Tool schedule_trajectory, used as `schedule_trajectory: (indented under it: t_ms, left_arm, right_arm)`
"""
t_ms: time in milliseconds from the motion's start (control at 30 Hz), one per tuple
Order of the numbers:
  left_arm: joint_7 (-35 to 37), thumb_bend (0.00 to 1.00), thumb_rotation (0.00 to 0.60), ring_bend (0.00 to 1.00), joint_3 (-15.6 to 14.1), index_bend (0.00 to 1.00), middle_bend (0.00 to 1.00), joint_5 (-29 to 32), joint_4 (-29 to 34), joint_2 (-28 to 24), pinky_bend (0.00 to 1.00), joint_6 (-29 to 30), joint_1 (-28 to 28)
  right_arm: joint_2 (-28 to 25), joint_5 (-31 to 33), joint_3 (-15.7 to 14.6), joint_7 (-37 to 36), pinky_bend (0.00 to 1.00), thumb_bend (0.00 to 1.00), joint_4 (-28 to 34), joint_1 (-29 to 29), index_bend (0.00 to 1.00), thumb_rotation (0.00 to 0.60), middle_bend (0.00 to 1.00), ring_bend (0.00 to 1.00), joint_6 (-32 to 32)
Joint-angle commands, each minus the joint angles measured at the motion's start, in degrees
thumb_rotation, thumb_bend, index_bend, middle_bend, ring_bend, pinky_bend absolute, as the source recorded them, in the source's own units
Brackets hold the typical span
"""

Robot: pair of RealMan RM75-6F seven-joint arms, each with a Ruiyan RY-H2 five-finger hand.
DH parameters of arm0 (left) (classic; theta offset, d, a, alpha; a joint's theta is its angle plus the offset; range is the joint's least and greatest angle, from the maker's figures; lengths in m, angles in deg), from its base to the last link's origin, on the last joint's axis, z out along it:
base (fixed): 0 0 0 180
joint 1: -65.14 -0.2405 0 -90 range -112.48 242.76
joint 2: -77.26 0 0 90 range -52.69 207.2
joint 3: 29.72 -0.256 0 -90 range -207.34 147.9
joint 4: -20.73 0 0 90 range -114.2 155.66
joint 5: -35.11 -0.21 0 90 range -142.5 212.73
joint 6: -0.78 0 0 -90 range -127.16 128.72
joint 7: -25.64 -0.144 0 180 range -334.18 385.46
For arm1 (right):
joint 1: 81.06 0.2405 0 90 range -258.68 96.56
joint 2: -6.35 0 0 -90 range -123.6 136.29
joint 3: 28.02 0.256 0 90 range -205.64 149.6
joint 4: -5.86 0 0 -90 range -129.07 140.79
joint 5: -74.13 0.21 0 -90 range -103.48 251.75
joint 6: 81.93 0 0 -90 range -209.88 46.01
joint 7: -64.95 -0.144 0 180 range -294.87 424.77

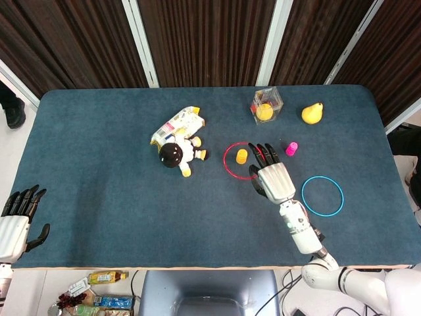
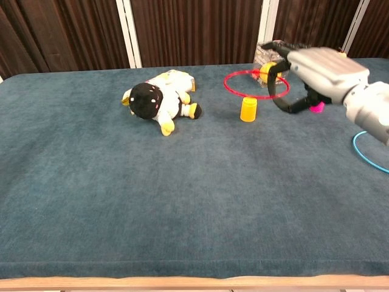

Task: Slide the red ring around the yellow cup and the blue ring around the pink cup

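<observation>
doll left of cup, pear behind ring

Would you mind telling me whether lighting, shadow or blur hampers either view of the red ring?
Head view: even, soft light, no glare; the red ring stays sharp around the yellow cup. Chest view: the ring is thin but crisp, held raised by the right hand; only faint shadows.
</observation>
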Motion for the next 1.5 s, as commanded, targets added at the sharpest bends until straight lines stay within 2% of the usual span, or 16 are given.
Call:
schedule_trajectory:
  t_ms: [33,267,433,533,633,733,767,833,900,1000,1033,1100,1167,1233,1367,1500]
  left_arm:
    - [0.0,0.42,0.600,0.00,0.0,0.00,0.00,0.1,-0.1,0.0,0.02,-0.3,0.1]
    - [-0.5,0.42,0.600,0.00,0.2,0.00,0.00,0.8,-0.1,0.2,0.02,-1.0,0.4]
    - [-0.7,0.42,0.600,0.00,0.3,0.00,0.00,1.1,-0.2,0.4,0.02,-1.3,0.6]
    - [-0.8,0.42,0.600,0.00,0.5,0.00,0.00,1.3,-0.2,0.4,0.02,-1.6,0.8]
    - [-0.8,0.42,0.600,0.00,0.3,0.00,0.00,1.2,-0.1,0.4,0.02,-1.9,0.9]
    - [-0.5,0.42,0.600,0.00,0.2,0.00,0.00,1.0,0.0,0.2,0.02,-1.8,0.9]
    - [-0.2,0.42,0.600,0.00,0.2,0.00,0.00,0.9,0.0,0.1,0.02,-1.7,0.9]
    - [0.2,0.42,0.600,0.00,0.2,0.00,0.00,0.7,-0.1,0.0,0.02,-1.5,0.8]
    - [0.5,0.42,0.600,0.00,0.2,0.00,0.00,0.6,-0.1,-0.1,0.02,-1.4,0.8]
    - [0.6,0.42,0.600,0.00,0.1,0.00,0.00,0.5,-0.1,-0.1,0.02,-1.4,0.8]
    - [0.7,0.42,0.600,0.00,0.1,0.00,0.00,0.5,-0.1,-0.1,0.02,-1.3,0.7]
    - [1.0,0.42,0.600,0.00,-0.1,0.00,0.00,-0.3,0.2,-0.3,0.02,-0.2,0.3]
    - [1.0,0.42,0.600,0.00,-0.2,0.00,0.00,-0.7,0.2,-0.3,0.02,0.3,0.1]
    - [0.9,0.42,0.600,0.00,-0.3,0.00,0.00,-1.0,0.2,-0.2,0.02,0.4,0.0]
    - [0.4,0.42,0.600,0.00,-0.4,0.00,0.00,-0.9,0.2,-0.1,0.02,0.0,0.2]
    - [-0.3,0.42,0.600,0.00,-0.6,0.00,0.00,-1.0,0.4,0.1,0.02,-0.2,0.2]
  right_arm:
    - [0.2,2.4,1.7,1.9,0.00,0.54,-0.9,1.7,0.90,0.600,0.12,0.00,-1.6]
    - [3.7,7.0,3.6,2.2,0.00,0.54,-9.4,5.4,0.90,0.600,0.12,0.00,-6.7]
    - [6.6,8.5,3.1,-0.8,0.00,0.54,-15.1,6.9,0.85,0.600,0.12,0.00,-9.4]
    - [8.0,8.7,2.2,-2.0,0.00,0.53,-18.3,7.5,0.73,0.600,0.12,0.00,-11.2]
    - [9.3,9.6,2.0,-3.9,0.00,0.47,-20.6,8.1,0.61,0.600,0.12,0.00,-13.2]
    - [9.5,9.5,1.6,-5.6,0.00,0.37,-20.6,8.1,0.37,0.600,0.08,0.00,-13.6]
    - [9.0,9.1,1.1,-5.9,0.00,0.34,-19.8,7.7,0.28,0.600,0.06,0.00,-12.9]
    - [7.6,8.6,0.5,-5.7,0.00,0.29,-17.6,6.7,0.16,0.600,0.04,0.00,-11.4]
    - [5.6,7.9,-0.2,-4.6,0.00,0.27,-14.5,5.3,0.12,0.600,0.03,0.00,-9.2]
    - [4.6,7.6,-0.5,-4.0,0.00,0.26,-12.9,4.6,0.12,0.600,0.02,0.00,-8.2]
    - [3.4,7.1,-1.0,-3.4,0.00,0.26,-11.0,3.6,0.12,0.600,0.02,0.00,-6.7]
    - [-4.1,3.8,-5.6,-3.3,0.00,0.26,2.2,-3.2,0.15,0.600,0.02,0.00,0.4]
    - [-10.9,1.2,-9.9,-2.1,0.00,0.26,12.9,-7.9,0.19,0.600,0.02,0.00,4.3]
    - [-15.6,-0.9,-13.7,-0.2,0.00,0.26,19.1,-11.3,0.23,0.600,0.02,0.00,6.9]
    - [-21.6,-5.2,-20.2,1.5,0.00,0.26,24.6,-17.1,0.30,0.600,0.02,0.00,11.8]
    - [-24.1,-6.5,-22.8,1.0,0.00,0.26,24.3,-21.3,0.38,0.600,0.01,0.00,15.4]
